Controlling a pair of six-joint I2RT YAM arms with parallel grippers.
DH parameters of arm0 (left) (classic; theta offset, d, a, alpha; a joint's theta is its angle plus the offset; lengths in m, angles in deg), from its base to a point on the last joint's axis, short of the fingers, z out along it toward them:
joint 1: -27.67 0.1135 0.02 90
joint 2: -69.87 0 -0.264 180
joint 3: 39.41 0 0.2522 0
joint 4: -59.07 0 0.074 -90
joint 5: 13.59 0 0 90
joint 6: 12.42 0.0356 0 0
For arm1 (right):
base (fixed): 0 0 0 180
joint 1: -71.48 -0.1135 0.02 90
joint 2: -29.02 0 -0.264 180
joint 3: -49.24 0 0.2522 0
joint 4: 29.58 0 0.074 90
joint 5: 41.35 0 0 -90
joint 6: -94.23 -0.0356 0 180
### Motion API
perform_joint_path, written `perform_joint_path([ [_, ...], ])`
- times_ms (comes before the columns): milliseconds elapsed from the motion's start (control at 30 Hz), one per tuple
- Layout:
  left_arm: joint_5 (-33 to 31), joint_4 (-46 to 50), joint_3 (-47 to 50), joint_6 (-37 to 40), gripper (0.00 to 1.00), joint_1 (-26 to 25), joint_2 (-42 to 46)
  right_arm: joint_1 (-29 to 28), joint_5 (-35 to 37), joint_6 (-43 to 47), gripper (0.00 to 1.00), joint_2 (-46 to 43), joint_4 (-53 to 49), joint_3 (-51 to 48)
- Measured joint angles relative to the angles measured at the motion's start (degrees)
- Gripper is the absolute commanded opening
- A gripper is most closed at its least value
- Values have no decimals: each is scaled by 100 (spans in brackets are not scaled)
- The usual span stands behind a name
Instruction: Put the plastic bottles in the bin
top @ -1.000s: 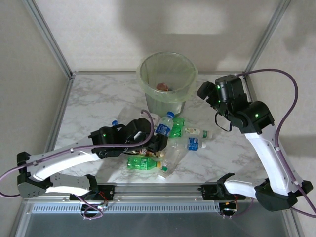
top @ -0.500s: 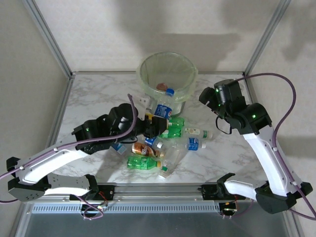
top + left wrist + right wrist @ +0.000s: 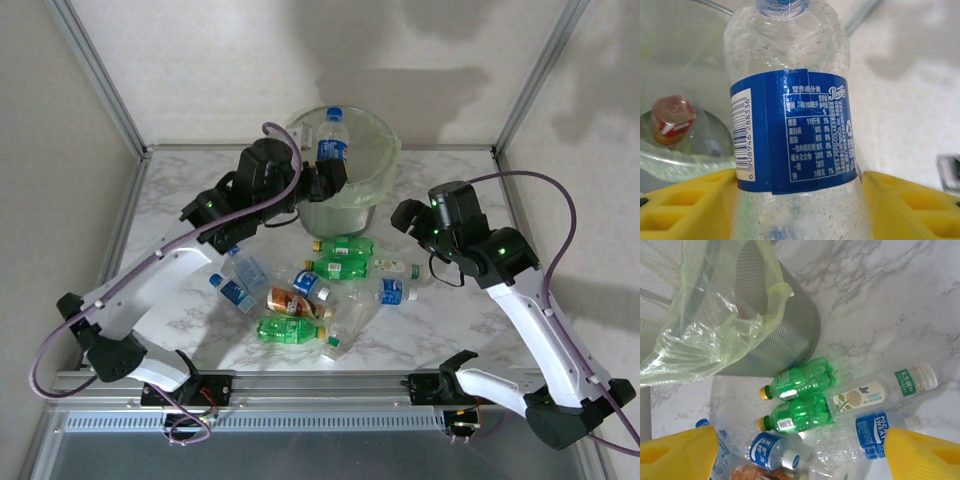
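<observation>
My left gripper [image 3: 322, 180] is shut on a clear plastic bottle with a blue label [image 3: 332, 140] and holds it upright over the bin's [image 3: 386, 163] mouth. In the left wrist view the bottle [image 3: 795, 130] stands between the yellow fingers [image 3: 910, 205], with a red-labelled bottle [image 3: 672, 120] lying inside the bin. My right gripper [image 3: 408, 215] hangs open, right of the bin and above the pile. Below it lie two green bottles [image 3: 800, 380], a white-labelled clear one [image 3: 875, 392] and a blue-labelled one [image 3: 875, 432].
More bottles lie on the marble table in front of the bin: an orange-labelled one [image 3: 290, 300], a green one [image 3: 290, 330] and two clear ones [image 3: 240, 270] to the left. The bin's mesh wall [image 3: 785, 325] and its loose green liner [image 3: 700, 330] are close to my right gripper.
My left arm lifted the blue-labelled bottle from the pile up and back over the bin. My right gripper came forward and down, away from the bin and over the pile.
</observation>
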Motion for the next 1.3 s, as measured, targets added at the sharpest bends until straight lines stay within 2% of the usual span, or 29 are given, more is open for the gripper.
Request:
perform_joint_path([
  [167, 164, -31, -581, -105, 61, 433, -741, 0, -146, -44, 86, -2, 52, -122],
  [333, 260, 72, -1182, -105, 60, 640, -1469, 0, -170, -83, 86, -37, 103, -236],
  [533, 256, 341, -1443, -103, 66, 761, -1945, 0, -168, -120, 87, -109, 101, -302],
  [667, 254, 463, -1467, -103, 70, 798, -1998, 0, -162, -120, 87, -197, 44, -302],
  [767, 256, 507, -1587, -118, 83, 826, -2061, 0, -144, -120, 87, -212, -4, -302],
  [833, 256, 509, -1613, -129, 87, 835, -2074, 0, -144, -118, 87, -212, -11, -302],
  [1133, 120, 612, -1613, -177, 88, 804, -2002, 0, -168, -116, 87, -282, -173, -302],
  [1300, -149, 682, -1541, -297, 87, 654, -1464, 0, -238, -57, 87, -413, -118, -363],
])
